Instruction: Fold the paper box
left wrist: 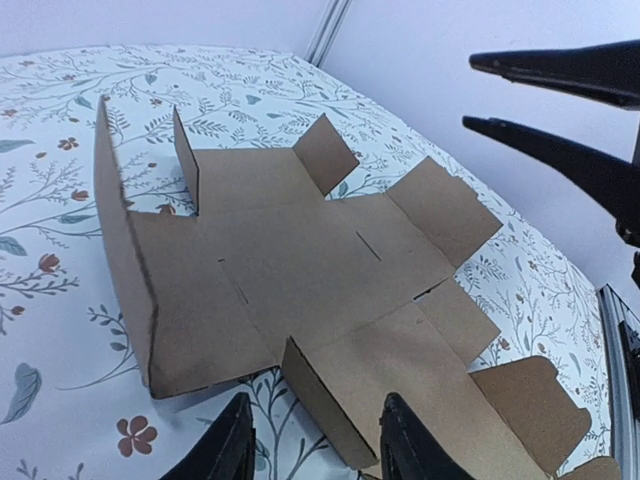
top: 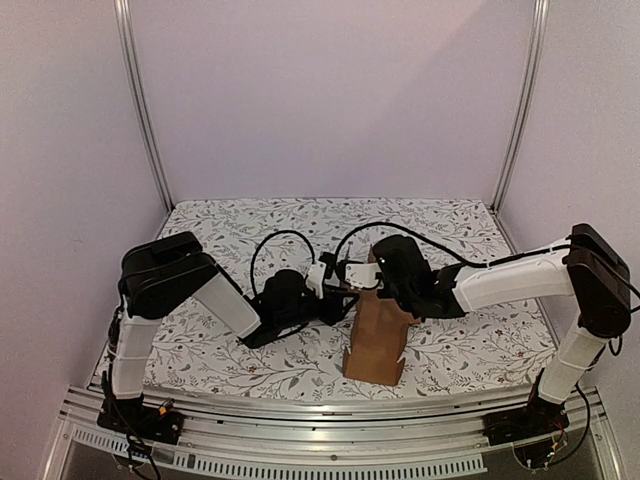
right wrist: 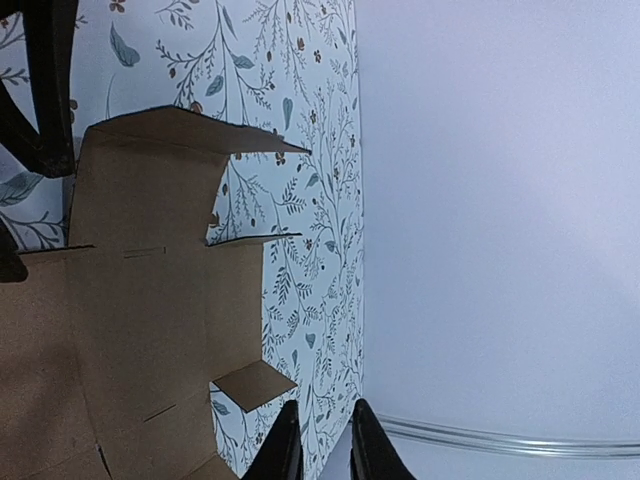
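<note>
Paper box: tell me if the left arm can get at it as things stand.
Probably yes. The paper box lies partly unfolded just ahead of the left gripper, one raised flap reaching in between its open jaws; nothing blocks the way.

**Two black-and-white robot arms**

The left arm [top: 225, 300] and the right arm [top: 510, 280] look alike: smooth white link shells joined by bulky, rounded black joint housings. A black wrist block sits behind the left pincer [left wrist: 320, 452] and behind the right pincer [right wrist: 322, 450]. A thin black cable [top: 281, 233] loops up behind each pincer. Small white fittings [top: 355, 272] sit just behind the pincers. The fingers [left wrist: 232, 455] are matt black, slim, and taper to points.
</note>
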